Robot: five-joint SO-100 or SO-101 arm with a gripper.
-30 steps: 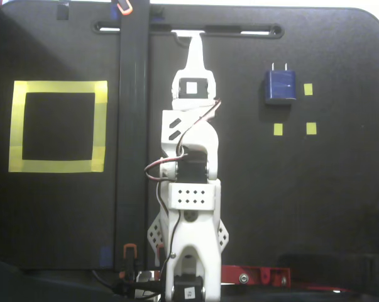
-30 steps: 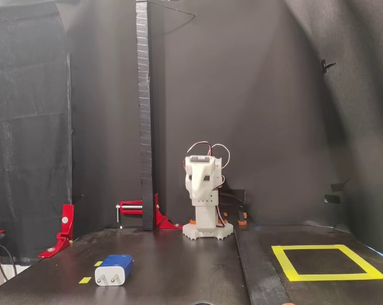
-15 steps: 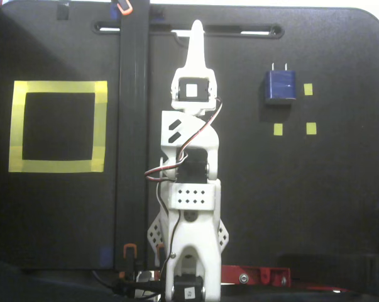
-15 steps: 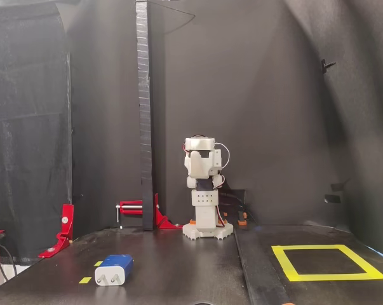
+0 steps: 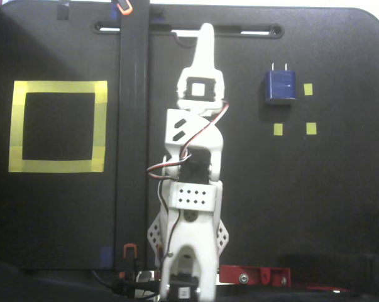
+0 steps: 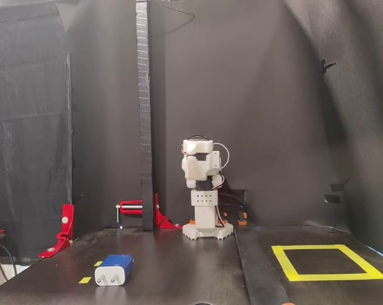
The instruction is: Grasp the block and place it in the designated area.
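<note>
Dark-blue block (image 5: 280, 86), yellow-taped black designated area (image 5: 58, 166), white arm (image 5: 192, 189).

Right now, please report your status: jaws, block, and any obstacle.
Jaws of white gripper look closed, empty. Small dark-blue pronged block on black table, untouched, right of arm in top fixed view. Yellow tape square frame empty. Path to block clear.
</note>
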